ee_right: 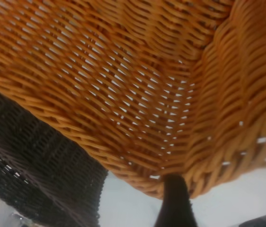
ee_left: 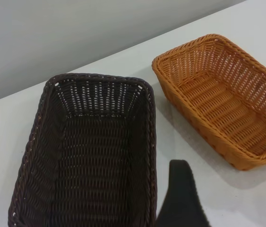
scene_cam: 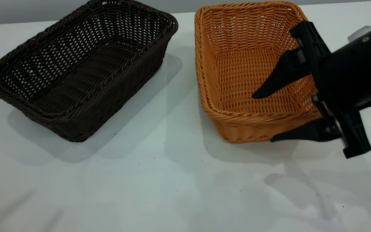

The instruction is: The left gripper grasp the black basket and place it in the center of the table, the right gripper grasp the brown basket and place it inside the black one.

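Observation:
The black basket (scene_cam: 76, 74) stands on the white table (scene_cam: 172, 180) at the back left, set at an angle. The brown basket (scene_cam: 246, 64) stands beside it at the back right, a gap between them. My right gripper (scene_cam: 262, 118) is open and straddles the brown basket's near wall, one finger inside and one outside. In the right wrist view the brown basket (ee_right: 123, 71) fills the picture, with the black basket (ee_right: 38, 161) behind. My left gripper is out of the exterior view. Its wrist view shows one finger (ee_left: 180, 194) beside the black basket (ee_left: 95, 156), touching nothing, and the brown basket (ee_left: 222, 94) farther off.
A grey wall runs behind the table's far edge (scene_cam: 18, 22). Bare tabletop stretches across the front, marked by a few dark specks and the arm's shadow (scene_cam: 301, 190).

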Available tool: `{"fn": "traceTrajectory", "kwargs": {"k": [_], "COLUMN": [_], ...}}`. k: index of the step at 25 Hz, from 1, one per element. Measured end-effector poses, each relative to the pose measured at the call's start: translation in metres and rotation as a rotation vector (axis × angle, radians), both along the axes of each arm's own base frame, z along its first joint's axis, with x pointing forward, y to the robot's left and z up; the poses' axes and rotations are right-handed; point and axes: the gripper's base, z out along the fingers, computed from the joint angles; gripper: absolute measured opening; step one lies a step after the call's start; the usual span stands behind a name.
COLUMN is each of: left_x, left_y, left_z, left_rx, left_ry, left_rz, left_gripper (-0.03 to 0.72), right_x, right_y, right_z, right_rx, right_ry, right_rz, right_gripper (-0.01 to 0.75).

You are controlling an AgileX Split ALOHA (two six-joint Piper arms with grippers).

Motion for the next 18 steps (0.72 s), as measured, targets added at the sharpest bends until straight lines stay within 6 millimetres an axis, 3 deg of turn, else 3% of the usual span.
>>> {"fn": "traceTrajectory", "kwargs": {"k": [10,18], "left_x": [0.0,0.0], "left_y": [0.0,0.0], "left_z": [0.0,0.0], "left_rx": [0.0,0.0], "left_ry": [0.002,0.003], "left_rz": [-0.001,-0.002], "left_gripper": [0.437,0.437], "right_x": [0.005,0.017], "right_y": [-0.005,0.002], "right_z": [-0.005,-0.022], "right_rx": [-0.07,-0.058], "right_ry": [-0.005,0.043], "right_rz": [-0.038,-0.02], "right_gripper": [0.491,0.491]}}
